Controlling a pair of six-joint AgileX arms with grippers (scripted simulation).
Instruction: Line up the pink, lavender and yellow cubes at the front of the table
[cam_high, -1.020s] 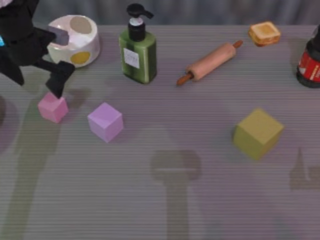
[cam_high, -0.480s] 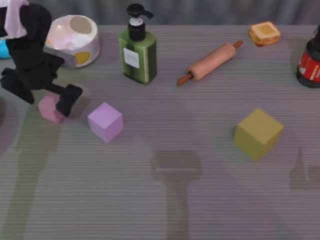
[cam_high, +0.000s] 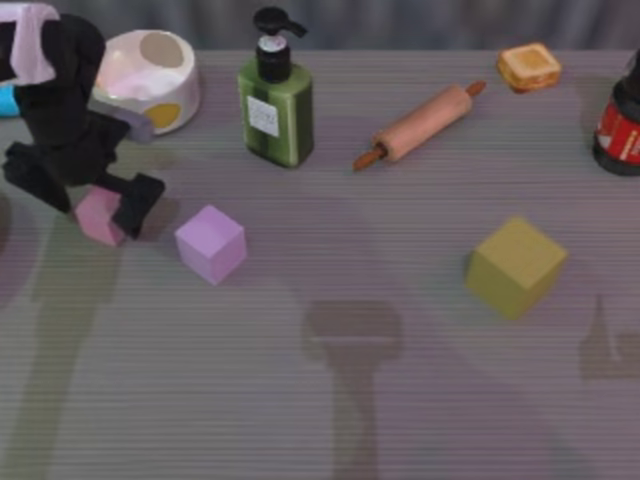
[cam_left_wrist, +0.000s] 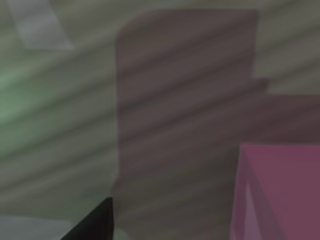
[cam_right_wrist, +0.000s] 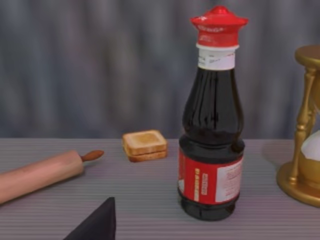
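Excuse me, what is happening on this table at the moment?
The left gripper is down at the pink cube on the table's left side, one finger on each side of it. The lavender cube sits just right of it, the yellow cube far right. Nothing is lined up yet.

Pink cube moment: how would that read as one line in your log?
left gripper: open, straddling pink cube | lavender cube, yellow cube: untouched on table | right arm: out of top view
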